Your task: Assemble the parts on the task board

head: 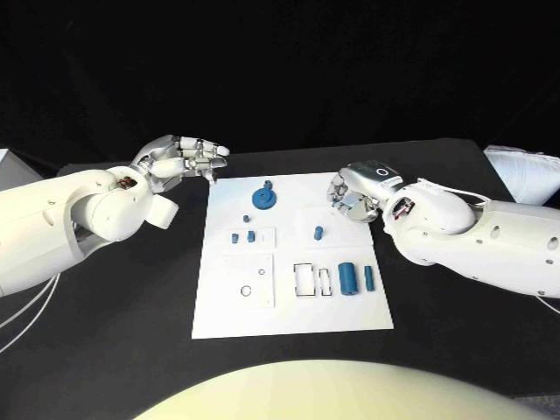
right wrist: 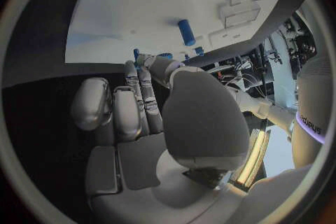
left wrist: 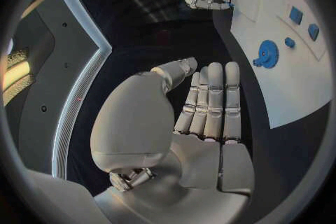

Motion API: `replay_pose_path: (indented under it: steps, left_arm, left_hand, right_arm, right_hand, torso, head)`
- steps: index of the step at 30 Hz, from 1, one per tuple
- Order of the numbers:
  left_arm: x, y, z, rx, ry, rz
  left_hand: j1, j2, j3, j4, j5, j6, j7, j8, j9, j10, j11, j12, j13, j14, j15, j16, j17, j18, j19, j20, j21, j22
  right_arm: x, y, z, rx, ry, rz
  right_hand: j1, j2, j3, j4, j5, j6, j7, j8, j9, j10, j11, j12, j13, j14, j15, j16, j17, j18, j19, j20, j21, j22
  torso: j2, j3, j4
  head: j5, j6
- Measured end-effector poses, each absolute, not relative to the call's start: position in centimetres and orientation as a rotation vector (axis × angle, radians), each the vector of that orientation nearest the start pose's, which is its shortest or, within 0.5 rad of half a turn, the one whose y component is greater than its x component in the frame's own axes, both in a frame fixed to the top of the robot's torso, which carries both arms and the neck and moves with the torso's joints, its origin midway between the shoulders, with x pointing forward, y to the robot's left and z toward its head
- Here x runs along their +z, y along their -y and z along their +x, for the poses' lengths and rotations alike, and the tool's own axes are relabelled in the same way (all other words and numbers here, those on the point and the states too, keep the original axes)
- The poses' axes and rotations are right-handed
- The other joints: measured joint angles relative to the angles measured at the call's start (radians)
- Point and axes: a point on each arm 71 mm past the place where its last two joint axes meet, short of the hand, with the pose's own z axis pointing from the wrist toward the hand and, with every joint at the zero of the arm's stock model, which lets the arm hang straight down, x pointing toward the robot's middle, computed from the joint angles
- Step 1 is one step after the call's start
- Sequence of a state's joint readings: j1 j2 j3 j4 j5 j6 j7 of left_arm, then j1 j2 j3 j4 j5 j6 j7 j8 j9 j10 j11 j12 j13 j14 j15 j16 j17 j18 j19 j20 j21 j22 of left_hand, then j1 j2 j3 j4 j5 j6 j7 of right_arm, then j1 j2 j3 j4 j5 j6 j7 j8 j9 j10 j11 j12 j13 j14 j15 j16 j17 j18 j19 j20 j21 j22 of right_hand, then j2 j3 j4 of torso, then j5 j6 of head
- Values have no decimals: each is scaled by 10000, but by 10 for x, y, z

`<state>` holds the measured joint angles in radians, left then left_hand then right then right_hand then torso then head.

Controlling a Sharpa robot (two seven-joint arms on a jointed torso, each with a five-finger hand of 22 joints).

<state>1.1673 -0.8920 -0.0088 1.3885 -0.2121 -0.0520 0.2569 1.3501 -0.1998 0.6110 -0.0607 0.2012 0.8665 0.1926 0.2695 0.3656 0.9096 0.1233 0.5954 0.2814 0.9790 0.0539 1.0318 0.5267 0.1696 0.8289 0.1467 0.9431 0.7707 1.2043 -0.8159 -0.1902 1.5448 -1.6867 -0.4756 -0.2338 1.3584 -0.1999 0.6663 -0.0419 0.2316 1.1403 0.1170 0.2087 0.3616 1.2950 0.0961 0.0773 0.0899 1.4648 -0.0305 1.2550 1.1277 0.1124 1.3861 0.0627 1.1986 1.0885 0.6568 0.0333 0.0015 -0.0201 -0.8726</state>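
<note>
In the head view we see the task board [head: 293,297] lying in the middle of the black table [head: 482,341], with the two white arms reaching in from either side of its upper end. The left hand [head: 183,160] hovers at the upper left of the frame, just off the board's top left corner; the left wrist view shows its fingers [left wrist: 213,101] stretched out straight and side by side, holding nothing. The right hand [head: 356,194] sits over the board's upper right edge, fingers curled downward; whether it grips anything we cannot tell. On the board, a blue gear [head: 265,197] lies near the top centre, several small blue parts [head: 242,236] sit mid-board, and a blue cylinder [head: 347,277] stands lower right, beside a slimmer blue pin [head: 370,278].
</note>
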Motion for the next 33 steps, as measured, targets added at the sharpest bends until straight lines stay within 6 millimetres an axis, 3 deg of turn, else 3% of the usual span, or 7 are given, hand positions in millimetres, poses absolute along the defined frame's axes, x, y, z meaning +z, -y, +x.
replay_pose_path:
  steps: [7,11,20,27,33]
  left_arm:
    - [-198,-258,503,-14707,-16598,-9648]
    - [-199,-255,504,-14734,-16616,-9638]
    - [-202,-247,509,-14796,-16640,-9635]
    - [-205,-238,517,-14812,-16619,-9643]
    - [-208,-230,523,-14853,-16595,-9642]
  left_hand:
    - [0,0,0,0,0,0,0,0,-13,0,0,0,-11,0,0,0,-13,0,0,0,0,-9]
    - [0,0,0,0,0,0,0,0,-13,1,0,0,-11,0,0,0,-13,0,0,0,0,-9]
    - [0,0,1,0,0,-36,36,0,-12,1,0,0,-10,0,0,1,-19,-1,0,0,0,-9]
    - [0,0,1,0,0,-36,36,0,-12,1,0,3,-10,0,0,1,-21,-1,0,0,0,-21]
    - [-31,30,-26,27,0,-36,36,0,-11,1,0,38,-9,0,0,1,-32,-1,0,0,-40,-20]
  right_arm:
    - [-209,171,447,5951,-15442,-2927]
    - [-207,151,436,6703,-15328,-3015]
    - [-222,102,408,8201,-15462,-3428]
    - [-239,82,394,8759,-15761,-3602]
    - [-254,72,385,8976,-16074,-3751]
  right_hand:
    - [0,0,15,-16,-20,-1,-1,-1,0,0,0,-1,0,0,1,0,-1,1,0,0,67,58]
    - [0,0,14,-16,-37,-1,-1,-1,-1,-1,-1,-2,1,1,2,-1,-1,2,0,0,67,54]
    - [1,1,13,-17,11,-14,-14,-11,14,-1,-1,-10,7,4,6,-1,-32,7,-1,0,66,17]
    - [55,53,29,-52,10,19,19,-5,11,-2,-2,-32,13,16,18,-1,-59,14,-1,0,66,-21]
    - [66,63,29,-53,9,19,19,26,21,-2,-2,-50,69,17,19,-1,-74,16,-1,0,66,-37]
  torso:
    - [-15,-4,-8]
    - [-49,-18,-10]
    - [-187,-60,28]
    - [-289,-130,83]
    - [-346,-189,150]
  head:
    - [74,0]
    - [213,0]
    - [685,0]
    - [952,0]
    - [1296,0]
